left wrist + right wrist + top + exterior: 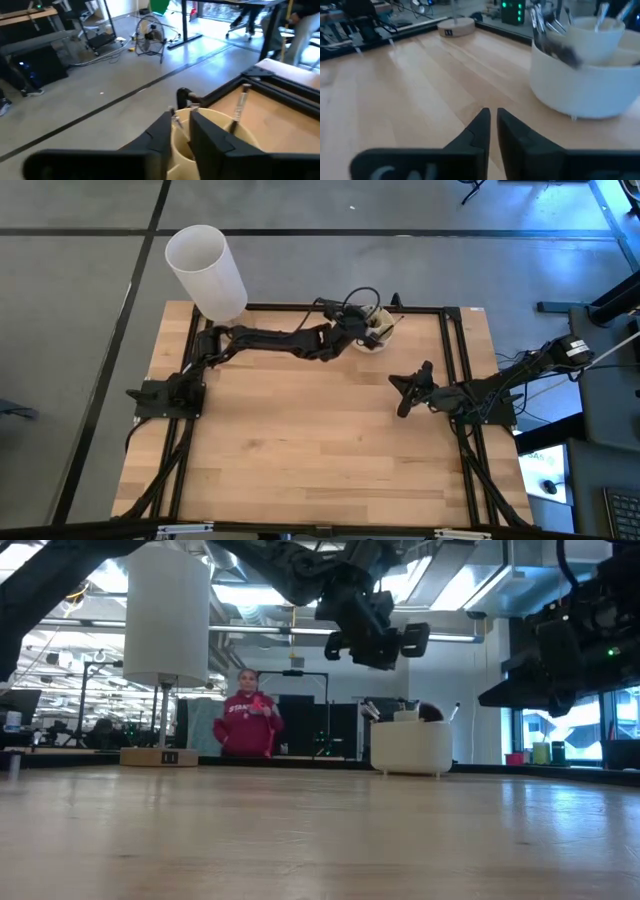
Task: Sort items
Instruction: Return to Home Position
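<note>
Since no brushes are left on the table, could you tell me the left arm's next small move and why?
Probably lift the left hand straight up, clear of the beige cup: it hangs open and empty above the rim, the brushes stand inside, and the right hand waits on the right of the table.

table (300, 450): light wood planks, black frame rails (455, 380) along the 3, 9 and 12 o'clock edges
cup (410, 745): round, beige-white, inner compartments, upright on the table at 1 o'clock near the far edge
cylinder (205, 270): tall, white, open top, upright at the corner between 10 and 11 o'clock
base (158, 756): flat wooden disc under the cylinder, small dark label on its side
person (247, 725): red top, standing in the room beyond the 12 o'clock edge
fan (149, 31): floor fan on the grey floor past the table
keyboard (622, 515): off the table at 4 o'clock
</note>
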`<state>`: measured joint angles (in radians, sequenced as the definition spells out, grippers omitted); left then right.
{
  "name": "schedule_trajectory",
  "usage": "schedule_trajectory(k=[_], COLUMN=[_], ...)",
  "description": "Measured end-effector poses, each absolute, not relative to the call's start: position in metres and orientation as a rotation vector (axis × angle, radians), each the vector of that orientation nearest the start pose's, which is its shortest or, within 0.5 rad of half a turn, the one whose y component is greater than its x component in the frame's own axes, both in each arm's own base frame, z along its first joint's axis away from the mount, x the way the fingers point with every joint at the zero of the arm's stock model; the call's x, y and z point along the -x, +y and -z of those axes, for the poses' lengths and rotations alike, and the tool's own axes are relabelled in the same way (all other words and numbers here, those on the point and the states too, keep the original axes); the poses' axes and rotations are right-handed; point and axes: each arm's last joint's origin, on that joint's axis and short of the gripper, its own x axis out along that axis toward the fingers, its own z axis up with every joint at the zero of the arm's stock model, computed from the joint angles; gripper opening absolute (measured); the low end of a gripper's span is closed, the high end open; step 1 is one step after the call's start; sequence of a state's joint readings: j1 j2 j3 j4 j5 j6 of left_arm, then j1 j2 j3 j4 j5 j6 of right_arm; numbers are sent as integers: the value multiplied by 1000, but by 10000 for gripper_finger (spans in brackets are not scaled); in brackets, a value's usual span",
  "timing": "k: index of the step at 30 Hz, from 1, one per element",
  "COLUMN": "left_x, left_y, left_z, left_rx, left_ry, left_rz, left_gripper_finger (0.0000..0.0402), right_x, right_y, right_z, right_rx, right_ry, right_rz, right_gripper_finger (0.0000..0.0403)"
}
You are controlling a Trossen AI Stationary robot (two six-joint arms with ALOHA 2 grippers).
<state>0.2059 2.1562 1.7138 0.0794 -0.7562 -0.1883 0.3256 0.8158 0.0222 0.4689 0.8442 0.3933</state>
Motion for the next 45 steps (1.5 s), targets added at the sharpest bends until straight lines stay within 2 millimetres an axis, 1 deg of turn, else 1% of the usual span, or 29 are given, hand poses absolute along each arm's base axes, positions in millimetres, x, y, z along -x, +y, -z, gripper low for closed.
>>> schedule_trajectory(k=[4,6,9,12,13,15,19,24,27,30,32,34,38,39,41,43,45], left_x=[-480,-477,-468,-452,-443,-425,-374,-307,-273,-244,-228,-214,-189,-183,-172,-161,-152], left_y=[115,112,105,97,95,92,84,77,74,70,66,64,59,58,57,55,54], left_z=[-245,-249,-268,-291,-296,-297,-286,-265,-258,-251,-246,-240,-225,-220,-213,-205,-198], left_rx=[67,56,19,8,7,9,16,6,-12,-42,-63,-84,-101,-105,-110,-113,-113], left_ry=[292,304,332,324,320,297,210,99,20,-31,-59,-69,-75,-78,-93,-100,-102], left_rz=[-955,-975,-982,-930,-916,-911,-880,-722,-618,-530,-485,-455,-404,-388,-355,-334,-321], left_gripper_finger=[111,130,143,139,135,126,104,83,74,64,58,51,39,36,30,24,19], right_x=[-138,-138,-138,-137,-137,-137,-132,-109,-92,-76,-67,-60,-47,-48,-52,-61,-70], right_y=[25,26,27,27,27,27,23,16,12,8,7,6,4,5,5,7,9], right_z=[-141,-144,-152,-163,-170,-184,-220,-263,-277,-279,-275,-268,-271,-271,-264,-259,-246], right_rx=[-180,-168,-127,-64,-50,-29,-3,26,32,27,24,18,-40,-56,-58,-62,-37], right_ry=[137,124,91,59,44,27,39,79,76,50,33,41,-68,-85,-45,-62,-44], right_rz=[502,459,391,306,269,207,113,80,74,72,52,33,-11,-15,-12,-8,-3], right_gripper_finger=[62,74,81,78,75,67,51,33,20,6,5,5,3,3,3,2,2])
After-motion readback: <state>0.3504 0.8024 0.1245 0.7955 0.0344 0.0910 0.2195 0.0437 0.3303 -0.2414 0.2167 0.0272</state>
